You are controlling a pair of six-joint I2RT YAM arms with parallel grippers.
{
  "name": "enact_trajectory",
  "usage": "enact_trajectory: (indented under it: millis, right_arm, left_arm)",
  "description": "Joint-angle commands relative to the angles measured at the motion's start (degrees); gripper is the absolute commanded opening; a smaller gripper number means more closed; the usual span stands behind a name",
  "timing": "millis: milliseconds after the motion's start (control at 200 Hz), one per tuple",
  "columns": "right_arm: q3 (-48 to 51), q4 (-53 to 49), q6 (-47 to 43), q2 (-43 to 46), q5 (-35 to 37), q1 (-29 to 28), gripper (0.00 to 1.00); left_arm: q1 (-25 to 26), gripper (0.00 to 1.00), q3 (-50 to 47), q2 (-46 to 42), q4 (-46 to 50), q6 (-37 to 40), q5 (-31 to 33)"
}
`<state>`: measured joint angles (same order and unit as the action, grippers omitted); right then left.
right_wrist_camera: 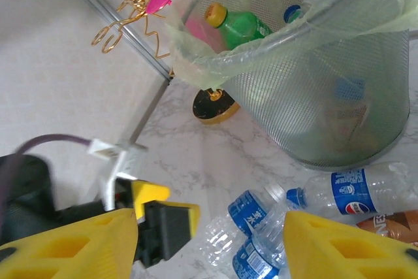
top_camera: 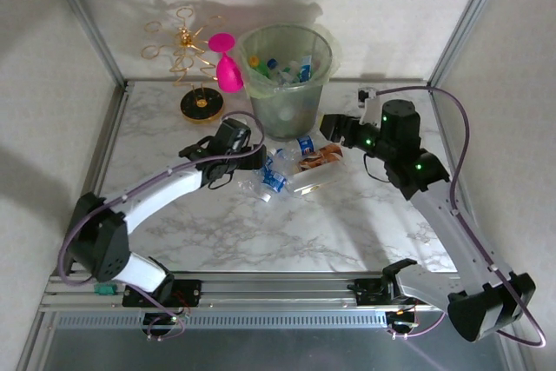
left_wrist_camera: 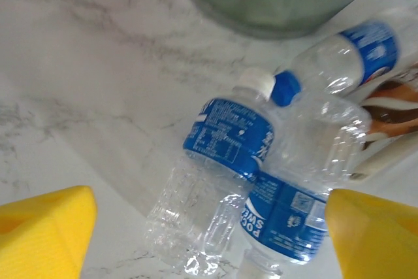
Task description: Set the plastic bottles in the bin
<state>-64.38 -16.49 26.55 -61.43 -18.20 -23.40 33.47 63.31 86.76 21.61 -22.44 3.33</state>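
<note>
While left gripper and right gripper gape empty | blue-label bottles on table: 3 | bin: 1

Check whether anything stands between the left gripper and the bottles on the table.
Nothing visible does. The left gripper hangs open above the bottles, which lie straight ahead of its fingers. The bin stands just beyond the bottles, with nothing in between either.
</note>
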Motion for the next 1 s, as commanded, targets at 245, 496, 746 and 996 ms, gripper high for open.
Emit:
enact_trajectory:
  millis: [245, 496, 746, 996]
  right_arm:
    - [2.86, -0.2, -2.23, 3.72, -1.43, 0.22, 0.64]
    - [3.94, 0.14, -2.54, 4.18, -1.87, 0.21, 0.65]
    - [3.84, 0.6, -2.27, 3.09, -2.74, 0.22, 0.65]
    - [3.42, 0.36, -2.17, 3.09, -2.71, 0.2, 0.65]
  left_arm:
    - [-3.24, 0.95, 4.63, 12.27, -0.7, 1.03, -6.17]
    - [-3.25, 0.95, 4.28, 16.05, -1.21, 2.29, -5.29]
    - [-3.83, 0.93, 3.85, 17.85, -1.53, 2.33, -6.08]
    - [-6.3, 0.89, 3.66, 18.87, -1.69, 1.35, -5.57]
